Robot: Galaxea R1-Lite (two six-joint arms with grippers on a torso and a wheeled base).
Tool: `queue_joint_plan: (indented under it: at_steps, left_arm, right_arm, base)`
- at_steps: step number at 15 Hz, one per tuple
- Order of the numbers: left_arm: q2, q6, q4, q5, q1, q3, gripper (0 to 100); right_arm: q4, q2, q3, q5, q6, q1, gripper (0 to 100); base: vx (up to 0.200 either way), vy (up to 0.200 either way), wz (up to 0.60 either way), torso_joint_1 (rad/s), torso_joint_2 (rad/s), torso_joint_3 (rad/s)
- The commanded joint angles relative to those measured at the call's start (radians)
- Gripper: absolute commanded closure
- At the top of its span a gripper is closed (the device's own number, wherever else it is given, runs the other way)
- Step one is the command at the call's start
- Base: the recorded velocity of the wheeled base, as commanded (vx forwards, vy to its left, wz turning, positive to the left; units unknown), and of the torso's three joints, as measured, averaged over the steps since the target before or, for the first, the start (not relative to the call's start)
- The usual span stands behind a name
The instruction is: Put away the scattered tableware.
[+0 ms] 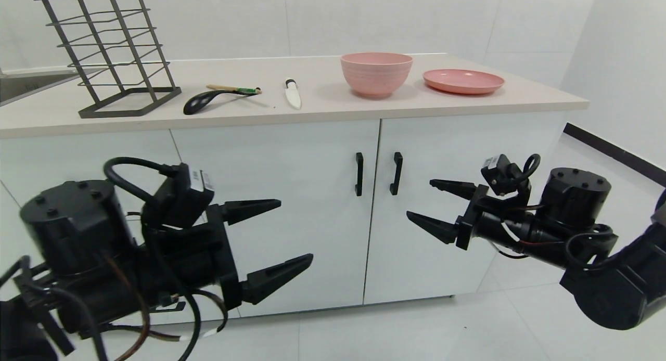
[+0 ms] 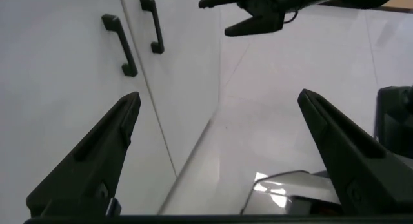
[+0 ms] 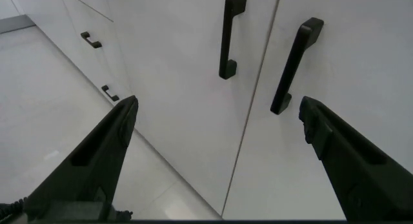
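Head view — pink bowl (image 1: 376,75) upright beside pink plate (image 1: 463,81) — bowl's inside hidden.

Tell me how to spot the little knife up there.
On the pale countertop, look between the black wire rack and the deep pink bowl. The small white-bladed knife lies nearest the bowl, pale and straight, unlike the curved black spoon nearer the rack.

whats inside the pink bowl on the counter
The pink bowl shows its outer wall and a strip of inner far rim; nothing sticks up above the rim. Its near wall hides the bottom, so whether it holds anything cannot be told.
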Motion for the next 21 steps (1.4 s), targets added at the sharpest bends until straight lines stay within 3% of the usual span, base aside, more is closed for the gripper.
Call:
queue_joint_plan:
  at_steps: [1, 6, 14, 17, 21]
  left_arm:
    - [0.247, 0.038, -0.159, -0.009, -0.031, -0.03, 0]
    - [0.31, 0.03, -0.225, -0.035, -0.08, -0.157, 0]
    - [0.346, 0.027, -0.216, -0.025, -0.084, -0.178, 0]
    - [0.337, -0.006, -0.216, -0.021, -0.084, -0.2, 0]
    - [0.348, -0.014, -0.216, -0.022, -0.084, -0.232, 0]
  right_arm:
    - [-0.013, 0.049, -0.033, 0.009, 0.001, -0.005, 0]
    - [-0.034, 0.17, -0.159, 0.025, -0.003, -0.017, 0]
    - [-0.05, 0.334, -0.332, 0.065, -0.003, -0.017, 0]
    - [-0.05, 0.374, -0.419, 0.081, -0.003, -0.002, 0]
    - [-0.05, 0.387, -0.449, 0.081, -0.003, 0.024, 0]
  base:
    - [0.0, 0.0, 0.0, 0.0, 0.0, 0.0]
    - [0.0, 0.0, 0.0, 0.0, 0.0, 0.0]
    - [0.0, 0.0, 0.0, 0.0, 0.0, 0.0]
    - [0.0, 0.0, 0.0, 0.0, 0.0, 0.0]
    - [0.0, 0.0, 0.0, 0.0, 0.0, 0.0]
